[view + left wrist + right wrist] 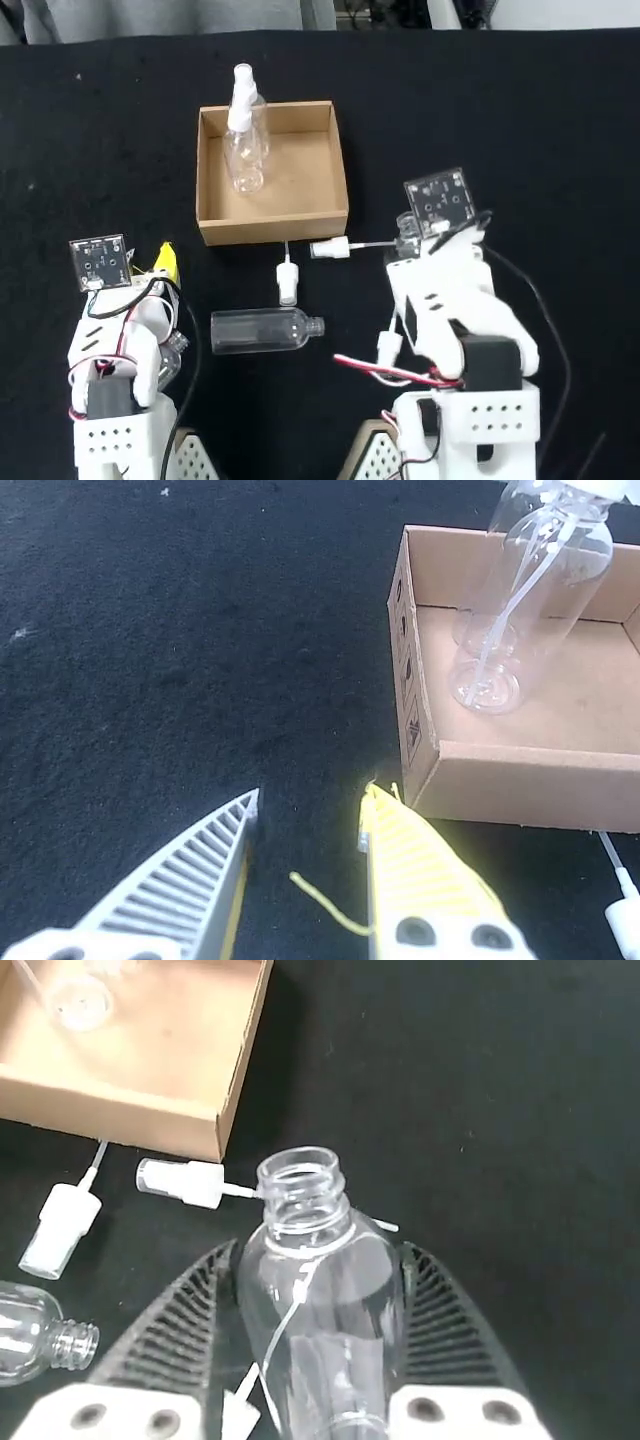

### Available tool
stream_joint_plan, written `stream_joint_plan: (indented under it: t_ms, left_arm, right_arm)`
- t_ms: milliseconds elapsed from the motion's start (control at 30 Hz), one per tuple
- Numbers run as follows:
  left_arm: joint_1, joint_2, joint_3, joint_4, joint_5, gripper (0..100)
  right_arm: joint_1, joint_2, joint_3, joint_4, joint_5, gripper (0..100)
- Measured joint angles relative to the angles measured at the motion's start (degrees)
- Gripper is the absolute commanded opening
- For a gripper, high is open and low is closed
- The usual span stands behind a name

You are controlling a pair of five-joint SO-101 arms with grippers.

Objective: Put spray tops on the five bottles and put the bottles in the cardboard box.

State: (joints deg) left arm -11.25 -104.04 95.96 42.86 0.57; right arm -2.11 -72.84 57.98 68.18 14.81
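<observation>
The cardboard box (335,160) stands at the table's middle back, with two clear bottles (245,150) upright in it, both wearing white spray tops. Another clear bottle (265,330) lies uncapped in front of the box, also seen as the lying bottle (40,1335). Two loose spray tops (288,282) (332,249) lie between it and the box. My right gripper (318,1250) is shut on an uncapped clear bottle (305,1260), its open neck pointing towards the box; the right gripper (408,240) sits just right of the box's front corner. My left gripper (310,798) stands open over bare cloth, left of the box (420,730).
Black cloth covers the table (520,120). A clear bottle-like object (175,355) rests against the left arm's base. A small white piece (388,347) lies beside the right arm.
</observation>
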Motion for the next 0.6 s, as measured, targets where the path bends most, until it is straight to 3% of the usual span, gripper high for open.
stream_joint_plan:
  t_ms: [600]
  left_arm:
    - [0.00,0.00,0.00,0.00,0.00,16]
  right_arm:
    - [0.00,-14.95,8.35,-1.85,-2.73,9.4]
